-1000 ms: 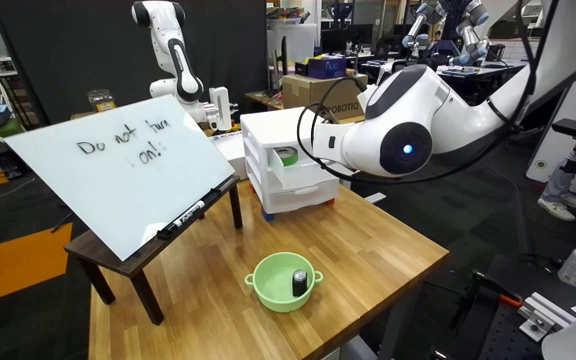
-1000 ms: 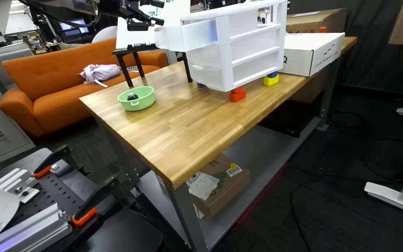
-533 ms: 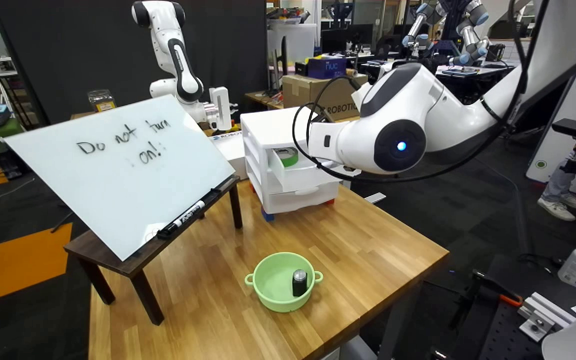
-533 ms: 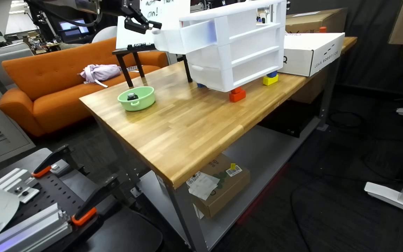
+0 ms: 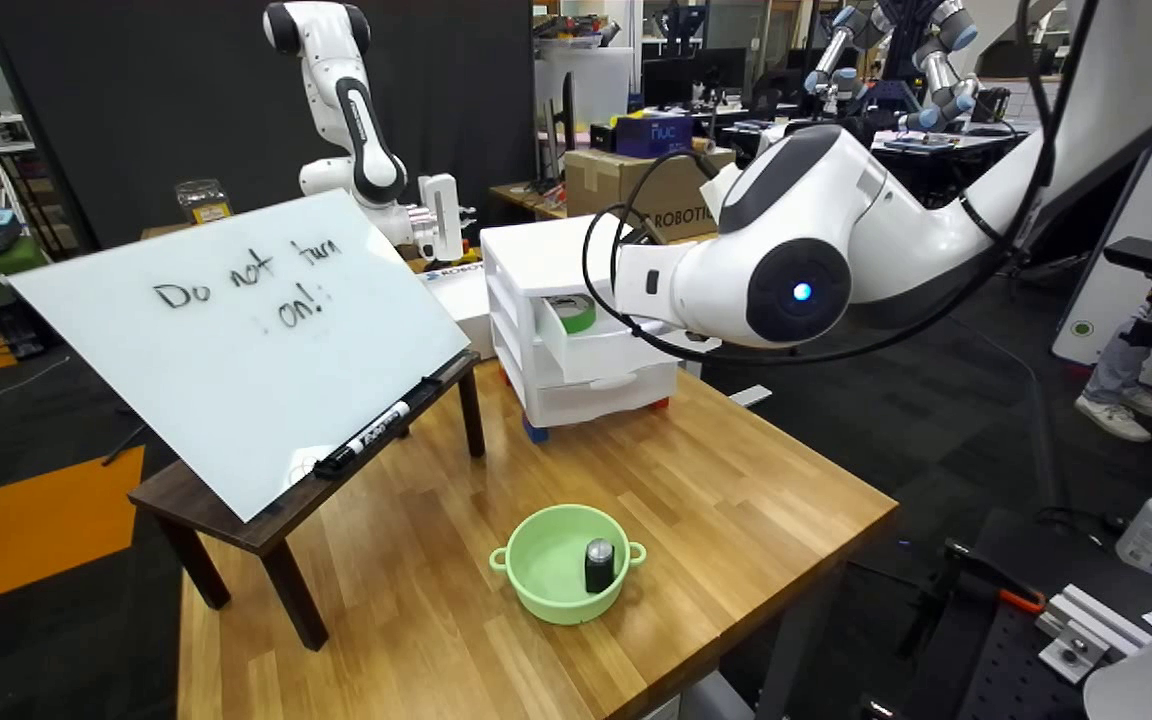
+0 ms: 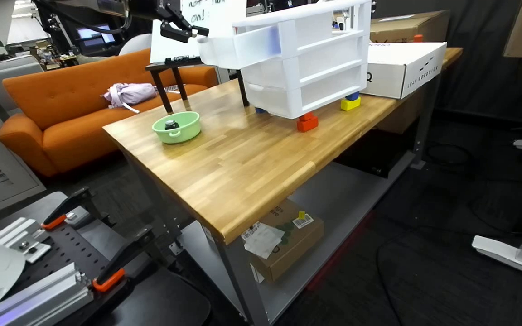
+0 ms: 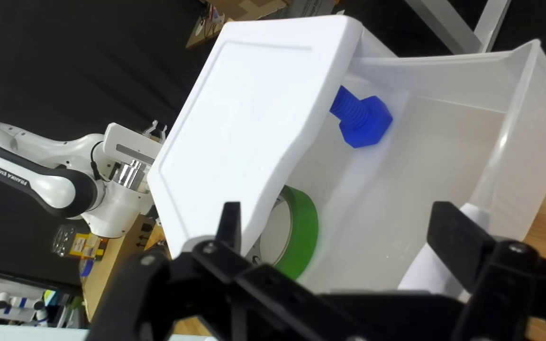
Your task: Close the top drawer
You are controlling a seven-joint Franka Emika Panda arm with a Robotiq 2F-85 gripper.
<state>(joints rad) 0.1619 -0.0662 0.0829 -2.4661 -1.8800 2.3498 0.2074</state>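
- My fingers [image 7: 458, 244] are spread wide, close to the front of the top drawer [image 6: 218, 52]; I can't tell whether they touch.
- That drawer sticks out of the white drawer unit [image 6: 329, 52], above the lower drawer [image 5: 601, 400].
- In it I see green tape [image 7: 304, 232] and a blue bolt [image 7: 365, 122].
- The unit stands on coloured blocks [image 6: 307, 123] on the worktop [image 6: 243, 154].
- A green bowl [image 5: 541, 570] holds a black item [image 5: 598, 572] with a silvery top.
- A whiteboard [image 5: 236, 350] reading "Do not turn on!" rests tilted on a dark stand [image 5: 286, 512].
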